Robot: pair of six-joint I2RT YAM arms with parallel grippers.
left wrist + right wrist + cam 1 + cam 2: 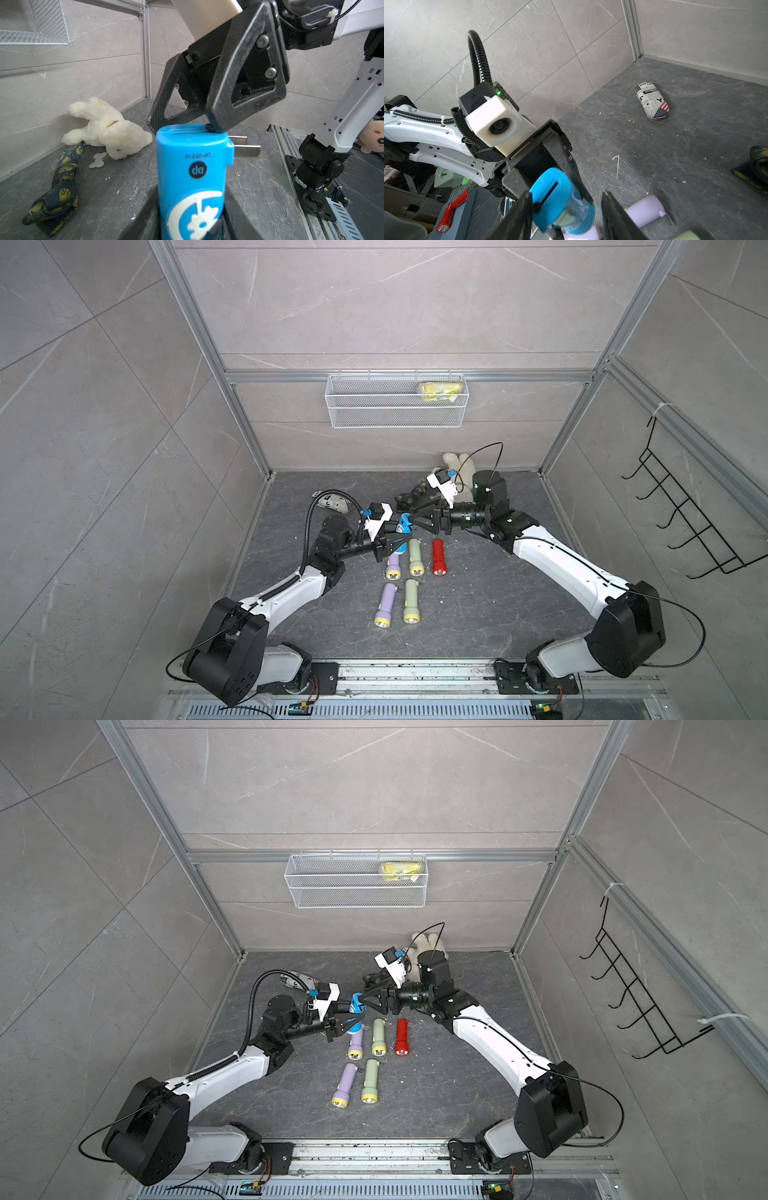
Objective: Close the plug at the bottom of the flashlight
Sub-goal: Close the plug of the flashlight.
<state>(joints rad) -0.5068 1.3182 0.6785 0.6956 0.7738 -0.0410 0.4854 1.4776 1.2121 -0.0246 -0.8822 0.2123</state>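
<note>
My left gripper (395, 541) (190, 207) is shut on the body of a blue flashlight (402, 526) (191, 166), whose bottom end points away from it. The plug (246, 148) is folded out, its two metal prongs sticking sideways from the bottom end. My right gripper (415, 522) (566, 214) faces the left one with its jaws apart around that end. One right finger (220, 116) touches the cap's rim by the plug hinge. A gap shows between the flashlight (560, 203) and the other finger (614, 216).
Below the grippers lie several flashlights: two purple (393, 566) (384, 605), two green (415, 558) (411, 601), one red (439, 558). A plush rabbit (108, 128), a dark floral cloth (60, 187) and a newsprint case (653, 101) lie toward the back. A wire basket (397, 402) hangs on the wall.
</note>
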